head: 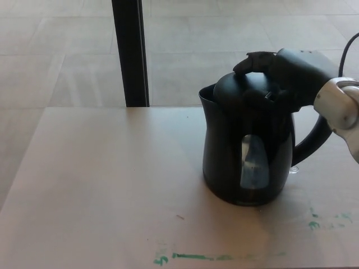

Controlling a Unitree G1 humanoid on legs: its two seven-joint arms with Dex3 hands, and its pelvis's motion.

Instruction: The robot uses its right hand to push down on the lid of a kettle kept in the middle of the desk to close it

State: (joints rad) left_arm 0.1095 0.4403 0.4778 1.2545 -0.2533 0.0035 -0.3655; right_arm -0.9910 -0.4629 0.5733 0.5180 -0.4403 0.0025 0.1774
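The right hand [289, 75] comes in from 3 o'clock and lies on top of the kettle's lid [244, 89]. Its black fingers [252, 59] curl over the back and top of the lid and touch it. The hand holds nothing; it only rests flat on the lid, and I cannot tell if the fingers are spread or shut. A white wrist [339, 109] shows at the right edge, with a thin black cable [346, 47] above it.

The kettle [247, 151] is black and stands upright on the desk [101, 190], a bit toward 3 o'clock from the middle of the view. The lid is down on the kettle, nearly flat. The spout [206, 96] points to 9 o'clock. The handle [314, 143] sticks out at 3 o'clock, under the wrist. A clear water window [251, 162] faces the camera.

At 11 o'clock a black post [130, 53] stands behind the desk, well apart from the kettle. Behind it is a pale tiled floor [61, 50]. At 6 o'clock green paint marks [193, 256] run along the desk's near edge, and more green spots [317, 224] sit at 4 o'clock. A small dark speck [180, 217] lies on the desk near 6 o'clock. Nothing stands between the hand and the lid.

The left hand does not show.
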